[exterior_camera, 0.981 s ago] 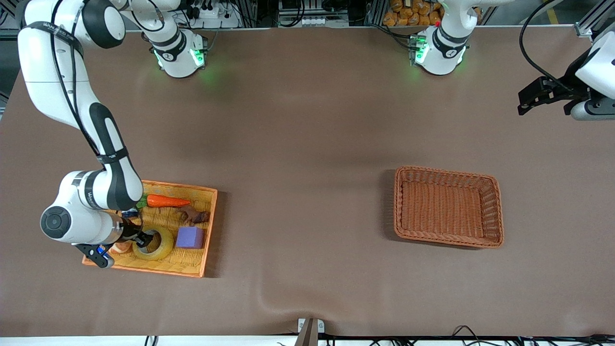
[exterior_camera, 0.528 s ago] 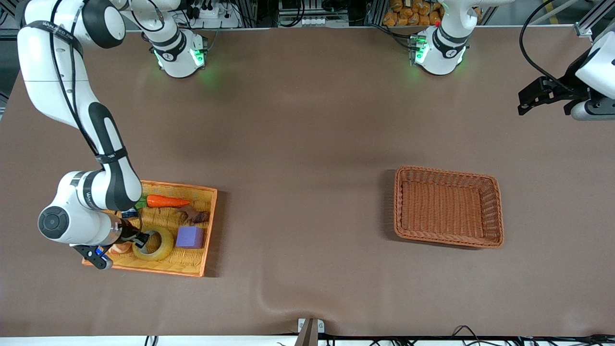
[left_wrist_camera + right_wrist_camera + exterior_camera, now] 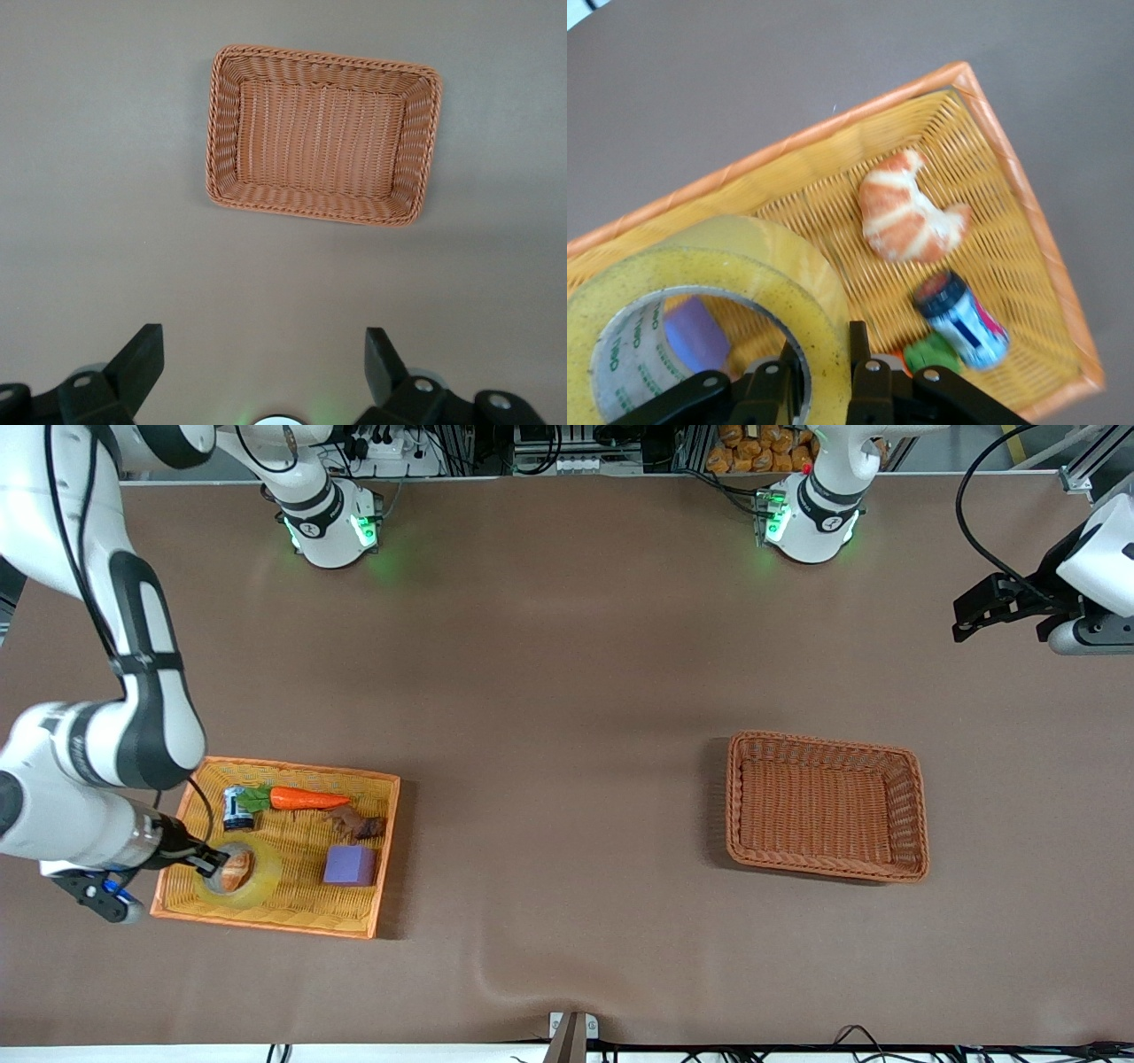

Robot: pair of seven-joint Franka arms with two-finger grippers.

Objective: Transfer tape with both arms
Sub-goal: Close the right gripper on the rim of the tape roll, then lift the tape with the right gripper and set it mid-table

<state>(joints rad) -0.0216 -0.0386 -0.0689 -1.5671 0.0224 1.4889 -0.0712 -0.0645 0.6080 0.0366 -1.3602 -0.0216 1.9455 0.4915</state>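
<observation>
The tape (image 3: 264, 875), a yellowish ring with a grey-white core, hangs tilted just above the orange tray (image 3: 386, 850) at the right arm's end of the table. My right gripper (image 3: 213, 862) is shut on the tape's wall. In the right wrist view the tape (image 3: 744, 261) fills the near corner, with one finger inside the ring and one outside, and the right gripper (image 3: 824, 363) pinches the wall. My left gripper (image 3: 974, 613) waits high over the left arm's end of the table, open; in the left wrist view the left gripper (image 3: 261, 354) has nothing between its fingers.
In the tray lie a carrot (image 3: 301, 798), a small can (image 3: 236, 808), a brown piece (image 3: 359, 824), a purple cube (image 3: 350, 864) and a croissant (image 3: 908, 217) under the ring. A brown wicker basket (image 3: 918, 815) stands toward the left arm's end, also in the left wrist view as the basket (image 3: 223, 133).
The right gripper has closed on the tape's wall and lifted it, carrying it toward the tray's outer end. The can and croissant now show. The left arm has barely moved.
</observation>
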